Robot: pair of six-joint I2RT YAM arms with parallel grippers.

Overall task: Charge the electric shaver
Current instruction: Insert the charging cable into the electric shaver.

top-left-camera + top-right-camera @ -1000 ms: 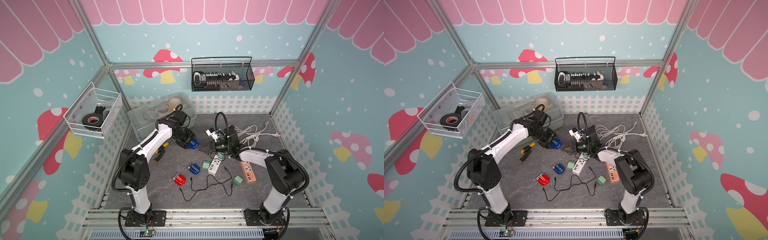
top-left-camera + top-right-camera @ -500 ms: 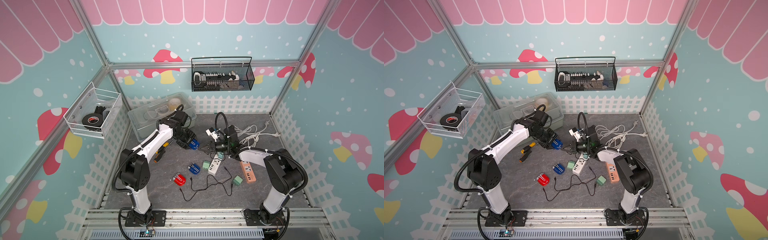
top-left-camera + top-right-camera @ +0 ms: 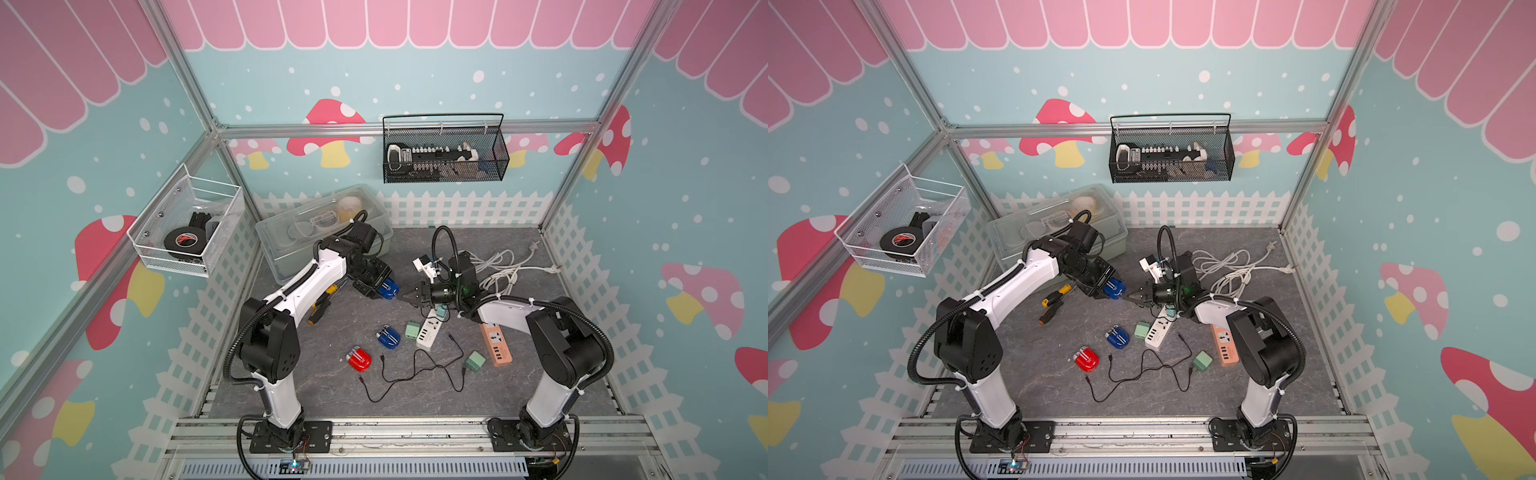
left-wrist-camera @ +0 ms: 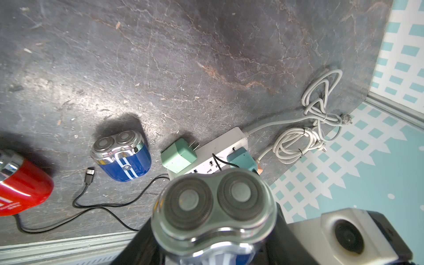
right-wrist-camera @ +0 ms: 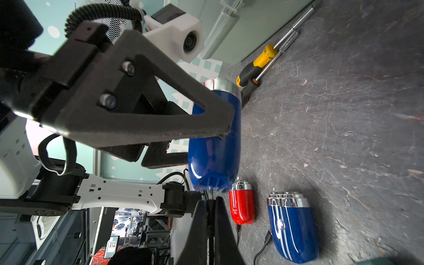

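- The left arm rises from its base at the front, bends at the elbow and reaches to the middle of the grey mat (image 3: pixel 490 249), in front of the clear plastic box (image 3: pixel 291 245).
- The left gripper (image 3: pixel 379 286) squeezes the blue shaver (image 3: pixel 390 289) from both sides. One wide black finger (image 5: pixel 146 110) lies across the shaver's body.
- The blue shaver hangs in the air over the mat, between the screwdrivers (image 3: pixel 322 301) and the white power strip (image 3: pixel 428 330). Its two round cutting heads (image 4: pixel 213 202) face the left wrist camera. Its round bottom end (image 5: pixel 213 181) points at the other arm.
- The right arm rises from its base at the front, bends and reaches sideways toward the left gripper.
- The right gripper (image 3: pixel 404 296) lies flat with its jaws pressed tight together. Its tip (image 5: pixel 210 203) sits right at the bottom end of the blue shaver. I cannot tell if something thin is pinched there.
- A second blue shaver (image 3: pixel 388 337) and a red shaver (image 3: pixel 359 359) lie on the mat, with a loose black cable (image 3: pixel 415 370) close by.
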